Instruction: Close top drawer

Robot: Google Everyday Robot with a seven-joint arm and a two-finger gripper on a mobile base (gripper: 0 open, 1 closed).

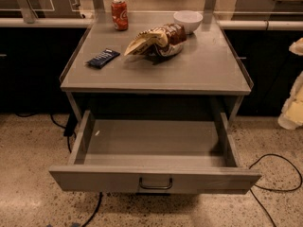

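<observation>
Nearest the onlooker, the top drawer (94, 178) stands pulled fully out from beneath the grey table (203, 70), its flat front panel facing forward with a small dark wire handle (155, 184) at its centre. Behind the panel the shallow grey tray is open to view, with low side walls at left and right and a small pale speck on its bottom near the left wall. Dark cables (279, 174) trail across the speckled floor (28, 164) on both sides of the drawer. To the right of the table, well apart from the drawer and cut off by the picture's edge, hangs the pale cream gripper (293, 105); whether it is open or closed cannot be told, and it touches nothing. On the tabletop, a dark blue packet (103, 57) lies near the left edge. A crumpled brown and cream snack bag (156, 40) lies near the middle. Farther back, a red soda can (120, 14) stands upright at left and a white bowl (188, 21) sits at right, just beside the bag's far end.
</observation>
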